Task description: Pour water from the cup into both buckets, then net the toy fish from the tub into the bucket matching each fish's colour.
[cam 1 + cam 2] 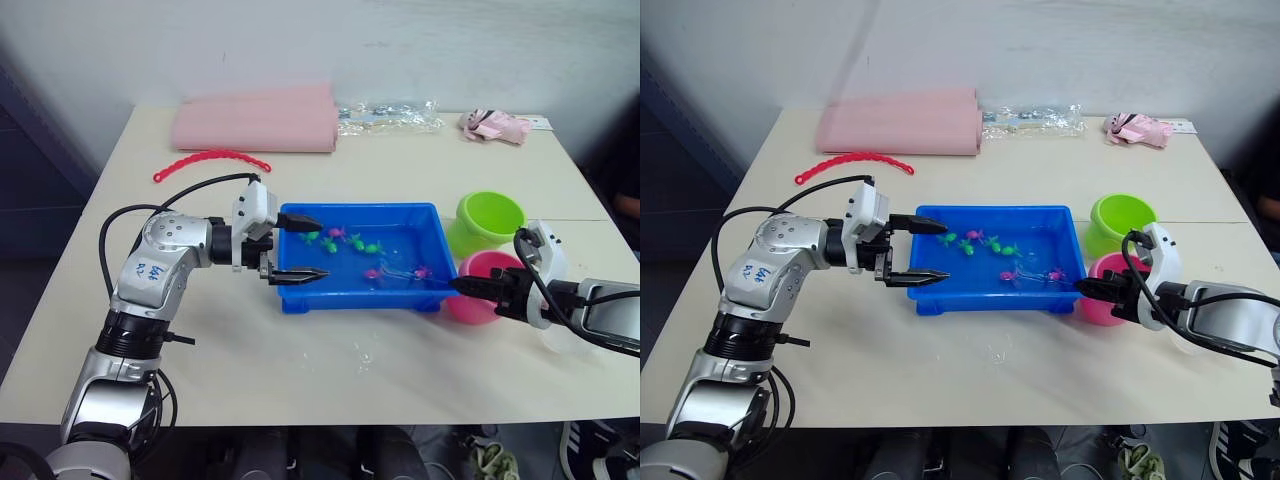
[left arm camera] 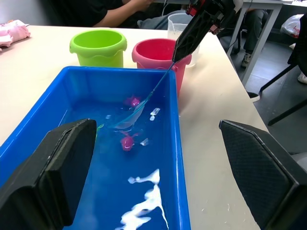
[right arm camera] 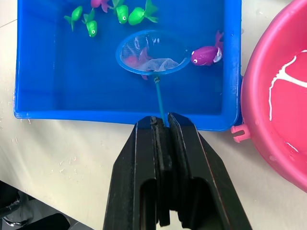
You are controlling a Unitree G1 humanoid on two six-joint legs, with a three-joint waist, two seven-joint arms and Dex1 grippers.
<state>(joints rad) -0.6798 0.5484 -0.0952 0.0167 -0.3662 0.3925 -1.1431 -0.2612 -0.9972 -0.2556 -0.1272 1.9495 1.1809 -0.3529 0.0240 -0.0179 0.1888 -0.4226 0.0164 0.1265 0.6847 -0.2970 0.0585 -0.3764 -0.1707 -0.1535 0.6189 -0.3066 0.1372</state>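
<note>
Two buckets (image 1: 489,222) on beige table (image 1: 400,180); left gripper (image 1: 297,247) jaws apart, right gripper (image 3: 162,123) clamping net (image 3: 151,53).

The tub (image 1: 292,300) is bright blue. In it lie bright green fish (image 3: 142,14) and magenta fish (image 3: 206,55), one magenta fish with a white eye. The net (image 3: 152,53) has a light blue hoop, white mesh and a teal handle. Beside the tub stand a lime green bucket (image 1: 489,220) and a pink bucket (image 1: 478,290). Both claws (image 1: 300,248) (image 1: 470,287) are black. Beyond the tub, the cream table (image 1: 400,170) carries a red beaded strip (image 1: 210,163) and a pale pink cloth (image 1: 257,125).
</note>
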